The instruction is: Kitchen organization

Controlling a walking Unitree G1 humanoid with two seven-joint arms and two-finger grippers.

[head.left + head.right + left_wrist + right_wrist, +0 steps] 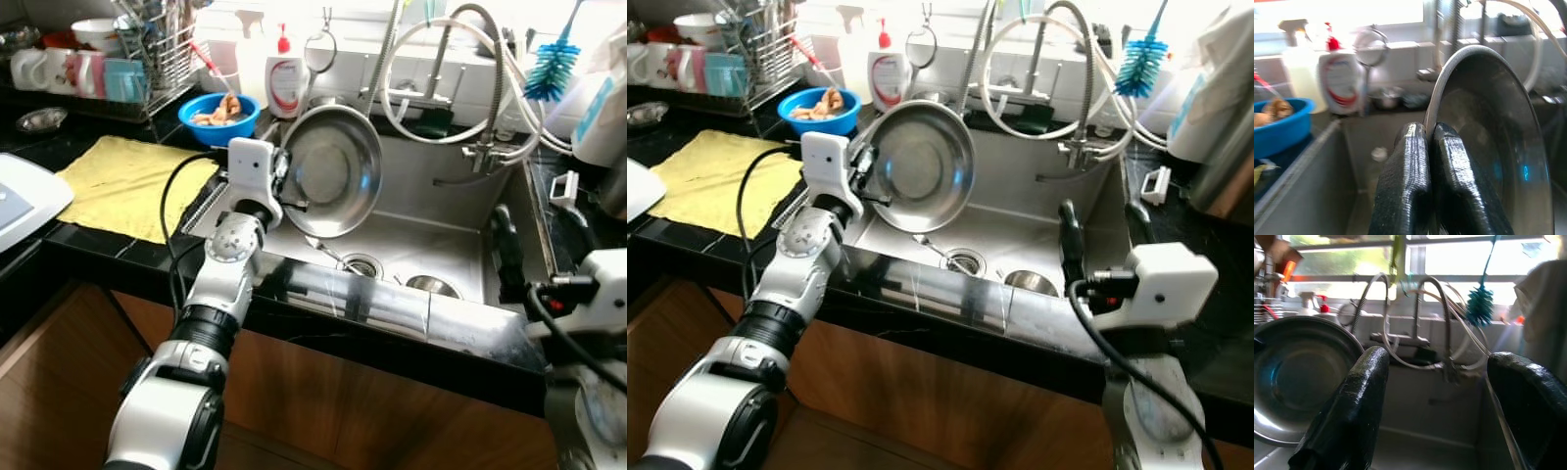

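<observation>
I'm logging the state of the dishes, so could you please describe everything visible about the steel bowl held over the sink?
The steel bowl is round, shallow and shiny, with a flat base and a thin rolled rim. It is tipped on edge, its hollow facing the camera, lifted above the sink near its left side. The left gripper pinches its rim, fingers closed on either side. It looks empty; nothing else visibly touches it.

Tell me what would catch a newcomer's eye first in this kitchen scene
The big steel bowl stands out first, held tilted on its edge over the sink by the left pincer, which is clamped on its rim. Next comes the right pincer, fingers spread wide, at the sink's right side. Behind the bowl, a blue bowl of scraps sits on the counter by a yellow cloth.
</observation>
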